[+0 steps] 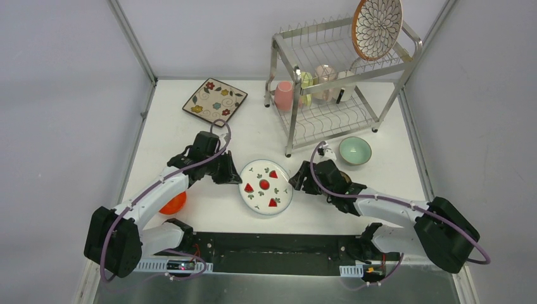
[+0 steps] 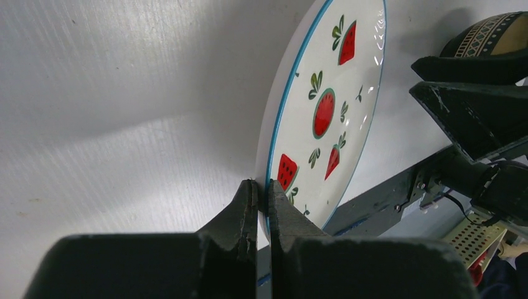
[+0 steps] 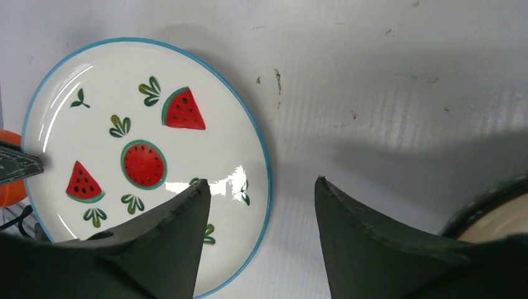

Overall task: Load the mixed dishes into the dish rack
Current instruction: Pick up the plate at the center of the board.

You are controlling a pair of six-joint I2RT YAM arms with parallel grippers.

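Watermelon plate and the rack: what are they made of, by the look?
The watermelon plate: likely glazed ceramic; glossy white face with sharp glints, painted motifs, blue rim. The dish rack: metal tube and wire, shiny silver finish, probably chromed or stainless.

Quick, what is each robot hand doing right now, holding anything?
Left gripper: closed, pinching the rim of the white watermelon plate.
Right gripper: open, holding nothing.
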